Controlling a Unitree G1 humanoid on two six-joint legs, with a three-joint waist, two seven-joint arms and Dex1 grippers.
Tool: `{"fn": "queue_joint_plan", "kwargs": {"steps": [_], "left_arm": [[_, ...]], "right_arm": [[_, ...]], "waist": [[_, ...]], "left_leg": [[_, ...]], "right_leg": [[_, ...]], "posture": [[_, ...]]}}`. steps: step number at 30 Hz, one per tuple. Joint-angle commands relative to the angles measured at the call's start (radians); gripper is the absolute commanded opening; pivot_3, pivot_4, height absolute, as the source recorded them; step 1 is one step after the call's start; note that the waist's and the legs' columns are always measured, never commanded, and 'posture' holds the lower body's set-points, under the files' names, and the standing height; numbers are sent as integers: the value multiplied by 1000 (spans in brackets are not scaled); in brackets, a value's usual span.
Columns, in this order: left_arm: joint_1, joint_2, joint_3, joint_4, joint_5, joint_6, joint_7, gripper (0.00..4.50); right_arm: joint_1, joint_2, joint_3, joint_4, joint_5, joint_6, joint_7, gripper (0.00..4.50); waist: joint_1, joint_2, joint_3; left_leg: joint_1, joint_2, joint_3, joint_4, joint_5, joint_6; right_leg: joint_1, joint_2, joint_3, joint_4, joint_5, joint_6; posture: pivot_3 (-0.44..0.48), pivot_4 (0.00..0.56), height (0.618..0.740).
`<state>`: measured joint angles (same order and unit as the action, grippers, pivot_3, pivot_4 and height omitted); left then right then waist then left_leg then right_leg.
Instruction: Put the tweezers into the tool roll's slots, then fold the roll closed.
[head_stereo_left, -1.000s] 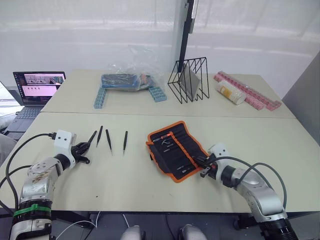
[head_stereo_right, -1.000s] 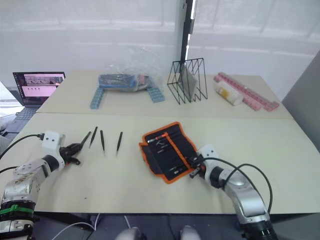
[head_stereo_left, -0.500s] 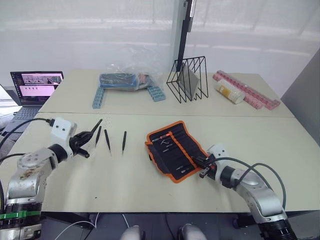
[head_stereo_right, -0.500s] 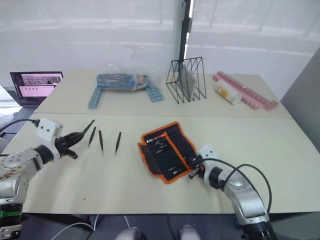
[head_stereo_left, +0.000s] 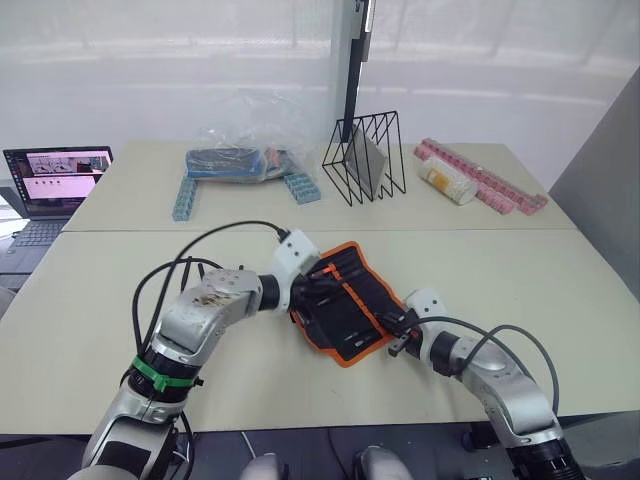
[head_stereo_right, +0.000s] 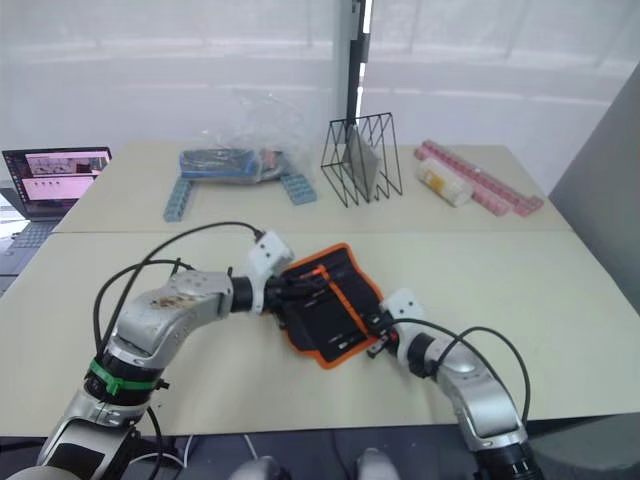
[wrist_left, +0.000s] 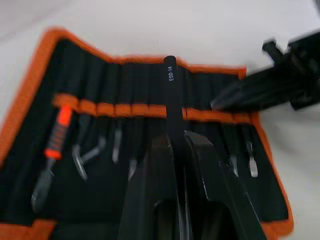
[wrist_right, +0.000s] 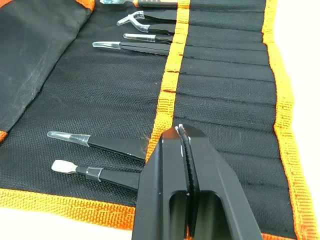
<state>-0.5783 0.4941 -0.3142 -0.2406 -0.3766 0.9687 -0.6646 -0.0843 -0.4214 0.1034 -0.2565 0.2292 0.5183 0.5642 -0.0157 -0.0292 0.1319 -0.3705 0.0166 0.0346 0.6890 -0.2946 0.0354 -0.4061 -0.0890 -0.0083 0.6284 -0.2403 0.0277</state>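
Swung right from the bench's left side, the left gripper (wrist_left: 176, 150) pinches a tweezer (wrist_left: 171, 95) over the tool roll (head_stereo_left: 345, 300), where aligning its tip with a free slot (wrist_right: 220, 107) seems key; right gripper (wrist_right: 183, 137), jaws pressed together, pins the roll's near-right edge.

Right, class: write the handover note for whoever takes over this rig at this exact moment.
Left gripper: shut on a tweezer, held over the tool roll's slots.
Right gripper: shut, empty, fingers pressing the roll's near edge.
Roll lies open on the table.
Done: several tools already sit in slots.
Left: seat the held tweezer, any others, then fold the roll closed.
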Motion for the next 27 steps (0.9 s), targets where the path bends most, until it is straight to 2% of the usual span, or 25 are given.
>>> {"fn": "queue_joint_plan", "kwargs": {"steps": [1, 6, 17, 27], "left_arm": [[-17, 29, -17, -18, 18, 38, -9, 26], [-69, 50, -67, 18, 56, 69, -19, 26], [-226, 110, -204, 85, 102, 135, -136, 26], [-322, 108, -258, 141, 110, 165, -215, 26]], "right_arm": [[57, 7, 41, -5, 4, 60, 2, 0], [77, 16, 39, -33, 8, 68, -17, 0], [93, 48, 58, -42, -4, 64, -49, 0], [127, 94, 71, -50, -21, 47, -83, 0]], "waist": [[3, 0, 0], [6, 0, 0], [4, 0, 0], [0, 0, 0]], "left_leg": [[0, 0, 0, 0, 0, 0], [0, -1, 0, 0, 0, 0], [0, -2, 0, 0, 0, 0], [0, -1, 0, 0, 0, 0]], "right_leg": [[0, 0, 0, 0, 0, 0], [0, -2, -1, 0, 0, 1], [0, -1, -1, 0, -1, 1], [0, 1, 0, 0, -2, 0]], "posture": [[0, 150, 722], [0, 150, 722], [0, 150, 722], [0, 150, 722]]}}
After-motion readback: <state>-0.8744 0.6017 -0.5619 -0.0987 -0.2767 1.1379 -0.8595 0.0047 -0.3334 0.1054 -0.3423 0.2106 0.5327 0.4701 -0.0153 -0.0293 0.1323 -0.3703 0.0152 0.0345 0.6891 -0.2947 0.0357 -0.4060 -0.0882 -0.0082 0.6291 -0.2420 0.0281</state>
